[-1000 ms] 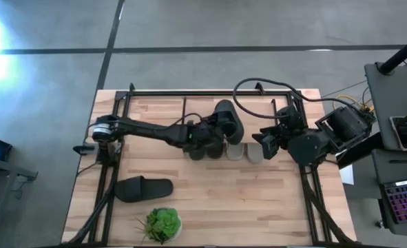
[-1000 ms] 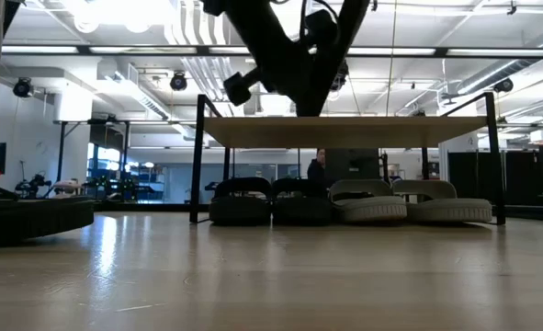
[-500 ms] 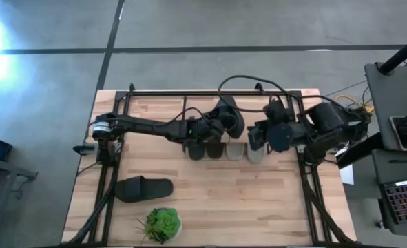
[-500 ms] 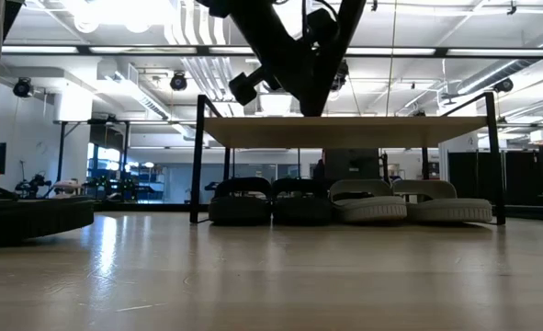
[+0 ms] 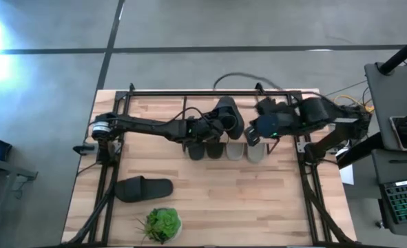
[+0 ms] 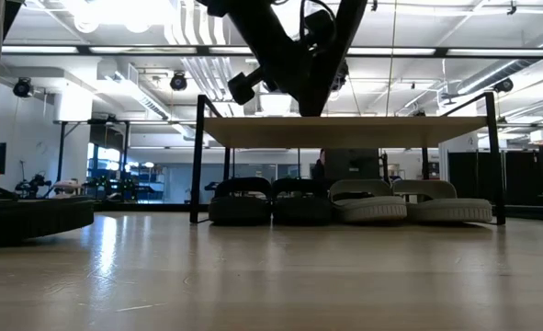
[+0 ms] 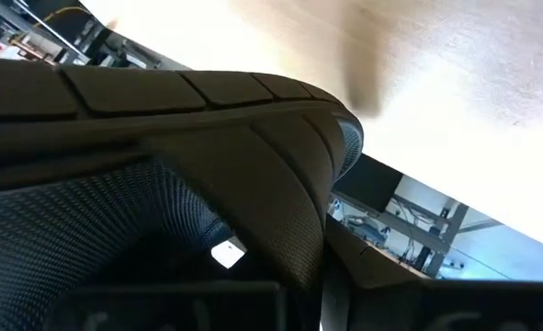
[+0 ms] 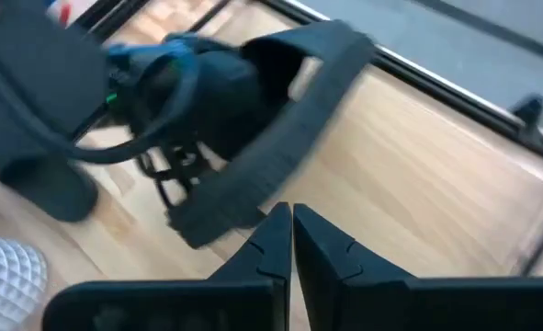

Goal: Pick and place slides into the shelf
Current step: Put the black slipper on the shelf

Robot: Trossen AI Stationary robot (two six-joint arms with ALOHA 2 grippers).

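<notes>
Wooden shelf (image 5: 279, 114) stood mid-table. Left gripper (image 5: 213, 128) clamped a black slide (image 5: 228, 117) above its top board; right gripper (image 8: 289, 241), fingers together, hovered nearby. Recommended: lower level, then release flat on top.

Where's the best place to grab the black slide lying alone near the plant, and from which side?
Take the black slide by its wide strap, coming straight down from above. It seems to lie flat and sole down, so the strap arches up as the one raised part a tool could close across.
</notes>
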